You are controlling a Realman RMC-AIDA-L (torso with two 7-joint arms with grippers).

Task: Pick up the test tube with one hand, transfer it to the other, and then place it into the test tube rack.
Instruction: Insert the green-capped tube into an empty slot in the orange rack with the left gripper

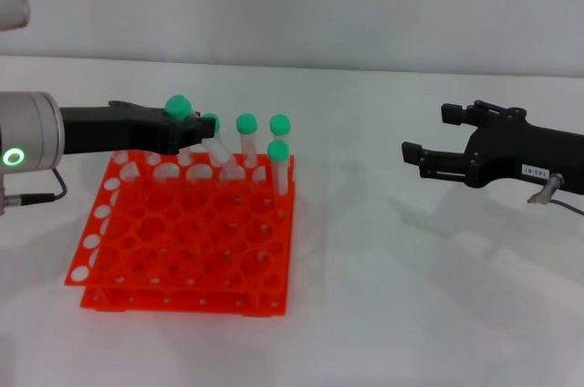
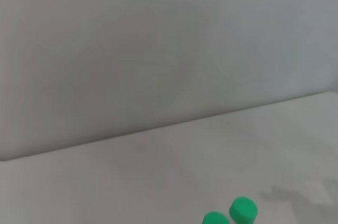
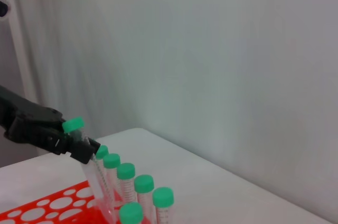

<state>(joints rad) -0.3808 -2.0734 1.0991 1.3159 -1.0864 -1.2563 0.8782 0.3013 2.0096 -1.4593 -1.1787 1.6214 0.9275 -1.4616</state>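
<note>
My left gripper (image 1: 187, 128) reaches over the back row of the orange test tube rack (image 1: 182, 250) and is shut on a test tube (image 1: 179, 106) just below its green cap. In the right wrist view the same test tube (image 3: 95, 176) leans in the left gripper (image 3: 79, 147), and its lower end hangs just over the rack (image 3: 47, 208). Well off to the right, my right gripper (image 1: 427, 134) hovers above the table, open and holding nothing.
Several other green-capped tubes (image 1: 246, 136) stand in the rack's back rows, right beside the held one. Two of their caps (image 2: 243, 209) show in the left wrist view. The white table (image 1: 383, 296) ends at a pale wall behind.
</note>
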